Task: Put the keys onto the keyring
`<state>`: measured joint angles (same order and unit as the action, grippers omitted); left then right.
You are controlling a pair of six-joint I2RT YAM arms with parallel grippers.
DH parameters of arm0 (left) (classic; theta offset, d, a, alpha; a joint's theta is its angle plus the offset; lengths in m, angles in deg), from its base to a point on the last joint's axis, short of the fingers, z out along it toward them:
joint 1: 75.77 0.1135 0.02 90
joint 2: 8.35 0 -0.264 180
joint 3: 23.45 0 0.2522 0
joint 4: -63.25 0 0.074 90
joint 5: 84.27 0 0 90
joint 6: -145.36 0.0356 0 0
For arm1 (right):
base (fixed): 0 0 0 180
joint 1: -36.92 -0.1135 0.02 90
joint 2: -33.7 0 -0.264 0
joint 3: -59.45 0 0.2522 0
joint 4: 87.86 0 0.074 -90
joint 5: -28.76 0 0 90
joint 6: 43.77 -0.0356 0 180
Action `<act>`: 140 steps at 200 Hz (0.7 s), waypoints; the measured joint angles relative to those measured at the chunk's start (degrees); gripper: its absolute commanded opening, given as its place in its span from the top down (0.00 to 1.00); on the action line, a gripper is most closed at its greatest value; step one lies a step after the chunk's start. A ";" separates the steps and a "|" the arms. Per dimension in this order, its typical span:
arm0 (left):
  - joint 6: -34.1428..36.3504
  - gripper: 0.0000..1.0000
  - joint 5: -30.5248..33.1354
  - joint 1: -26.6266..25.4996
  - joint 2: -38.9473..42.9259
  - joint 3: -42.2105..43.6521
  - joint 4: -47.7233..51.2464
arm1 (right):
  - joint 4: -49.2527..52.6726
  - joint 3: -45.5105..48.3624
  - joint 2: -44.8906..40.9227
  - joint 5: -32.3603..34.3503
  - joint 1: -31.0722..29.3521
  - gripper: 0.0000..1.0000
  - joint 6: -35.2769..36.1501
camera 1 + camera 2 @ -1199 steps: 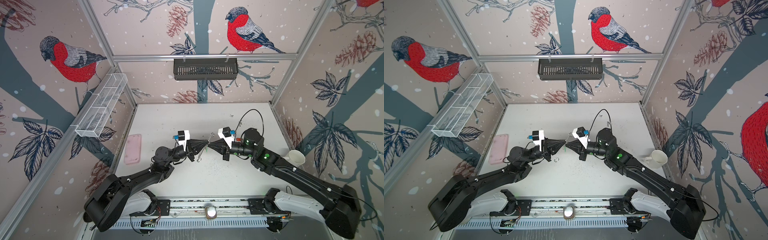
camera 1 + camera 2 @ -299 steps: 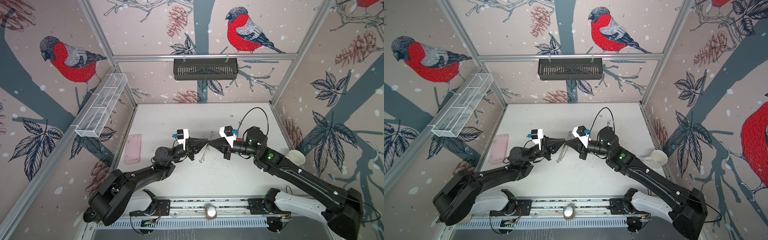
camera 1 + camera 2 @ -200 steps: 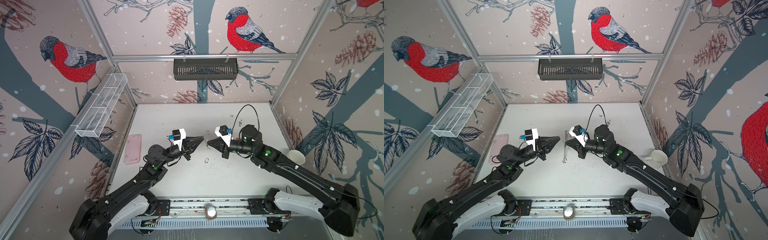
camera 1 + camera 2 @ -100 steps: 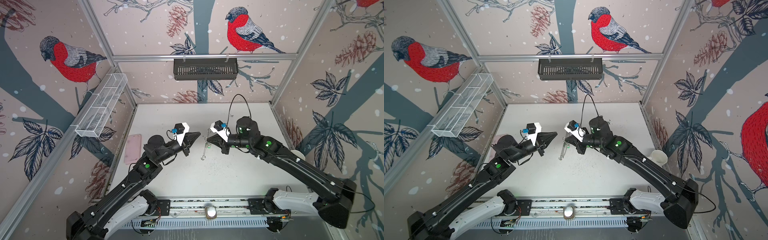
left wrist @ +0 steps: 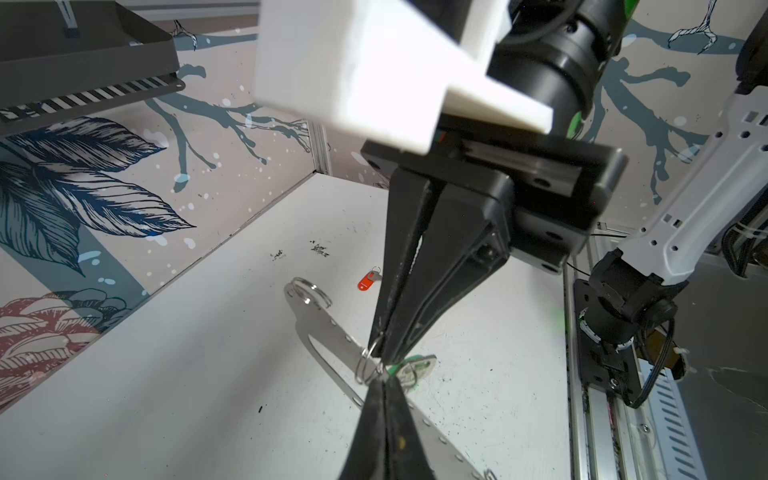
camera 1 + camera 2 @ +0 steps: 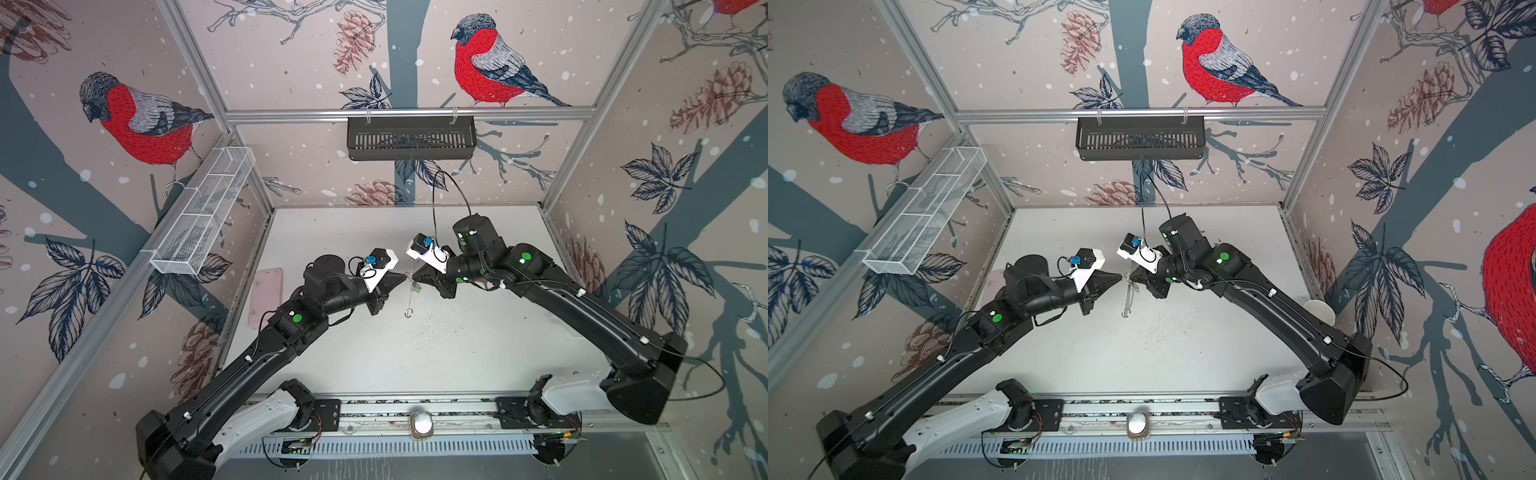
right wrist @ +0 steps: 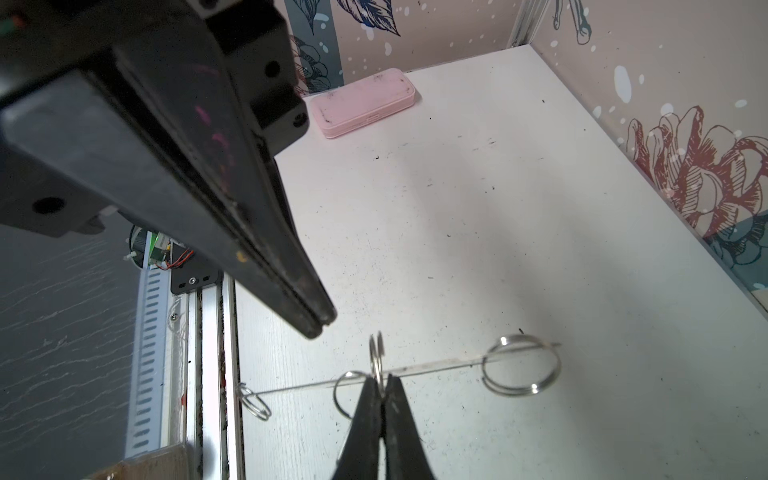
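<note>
Your right gripper (image 7: 380, 381) pinches the raised keyring (image 5: 328, 328) by a small ring (image 7: 376, 353); your left gripper (image 7: 319, 327) hovers just beside, pressed together, empty.

Pink case (image 6: 266, 297) lies flat on the white table (image 6: 415, 353); black slotted basket (image 6: 411, 137) hangs at the back.

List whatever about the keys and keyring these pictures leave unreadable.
Green-tagged key: left wrist view, mostly behind the tips of the left tool and right tool; whether it sits on a ring cannot be told.
Red-tagged key: same view, small; its blade cannot be made out beside the right tool.
Keyring: right wrist view shows it edge-on, holes and cutout unseen; the left wrist view's frame edge cuts it off; tiny in both top views.
</note>
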<state>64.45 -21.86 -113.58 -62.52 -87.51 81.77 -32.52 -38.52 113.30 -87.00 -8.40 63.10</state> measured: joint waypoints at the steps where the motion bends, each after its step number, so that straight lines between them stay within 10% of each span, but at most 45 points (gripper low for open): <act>1: 0.09 0.93 -0.09 0.00 -0.07 -0.02 0.02 | 0.07 -0.04 0.00 -0.02 0.00 1.00 0.04; 140: 6.82 0.82 -7.48 -0.17 -5.46 -3.74 0.66 | 5.18 -1.73 0.48 -3.48 0.02 1.00 4.33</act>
<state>71.26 -29.34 -113.75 -67.99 -91.25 82.42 -27.34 -40.25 113.78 -90.47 -8.38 67.42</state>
